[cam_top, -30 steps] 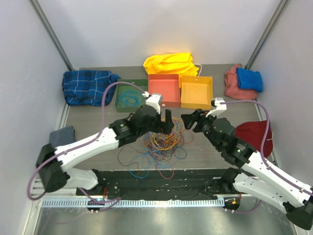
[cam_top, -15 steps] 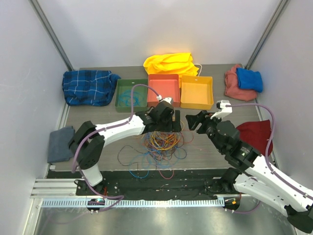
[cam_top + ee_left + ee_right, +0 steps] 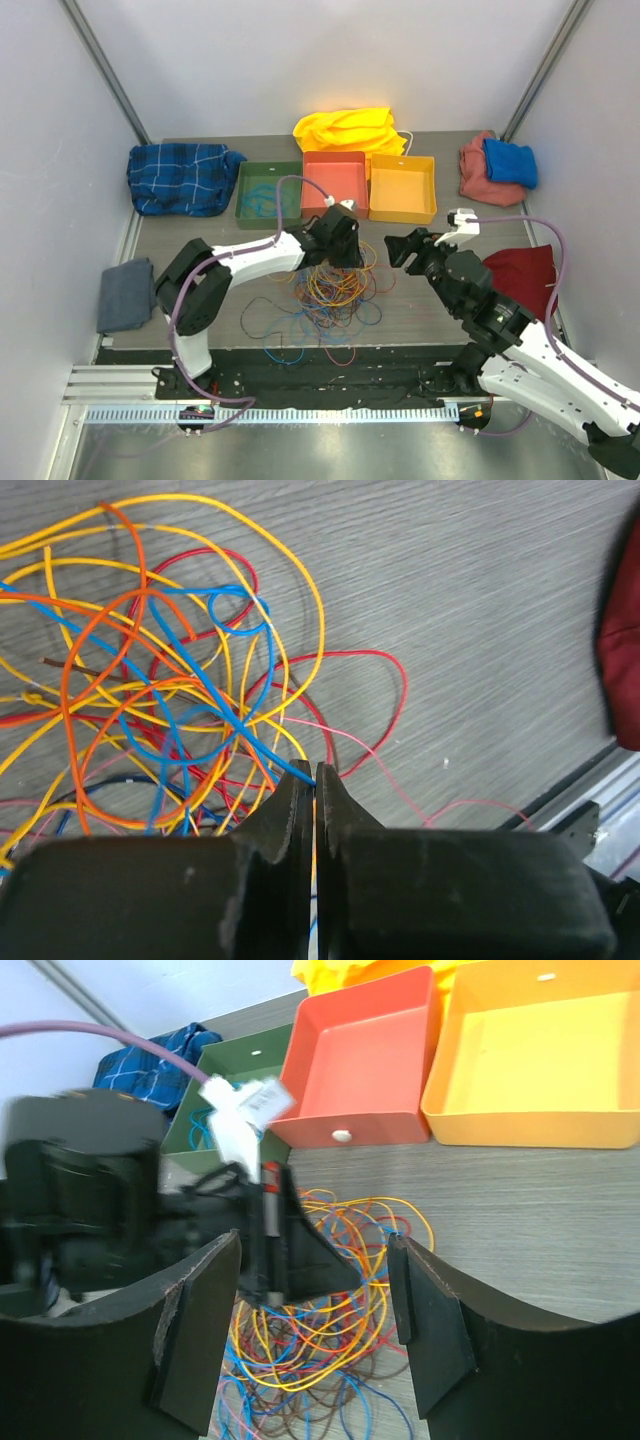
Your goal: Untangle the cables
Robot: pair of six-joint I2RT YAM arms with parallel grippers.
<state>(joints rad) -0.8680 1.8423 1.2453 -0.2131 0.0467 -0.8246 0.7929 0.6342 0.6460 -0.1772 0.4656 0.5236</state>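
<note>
**Left pincer (image 3: 345, 252) clamps onto tangled cables (image 3: 335, 290)**

A loose heap of thin cables in orange, yellow, blue and red lies in the middle of the grey wood-grain table (image 3: 180, 235), just ahead of the arms' bases. Stray loops trail toward the near edge. The left pincer is down at the far edge of the heap. Its wrist camera shows the jaws pressed together, with a blue strand and a yellow one running into the seam between them, so it is clamped on the cables. The right pincer (image 3: 402, 248) hangs just to the right of the tangle without touching it, its jaws wide apart and holding nothing, facing the left pincer. Behind the heap three trays stand side by side: a green tray (image 3: 250, 215), a red tray (image 3: 335, 180) and an orange tray (image 3: 402, 187). A few bluish strands show inside the green one. Cloths ring the scene: a yellow cloth (image 3: 345, 128) behind the trays, a blue checked cloth (image 3: 180, 175) at far left, a grey cloth (image 3: 125, 293) at near left, a pink cloth (image 3: 478, 180) with a blue cloth (image 3: 510, 160) on it at far right, and a dark red cloth (image 3: 520, 270) beside the right arm
</note>
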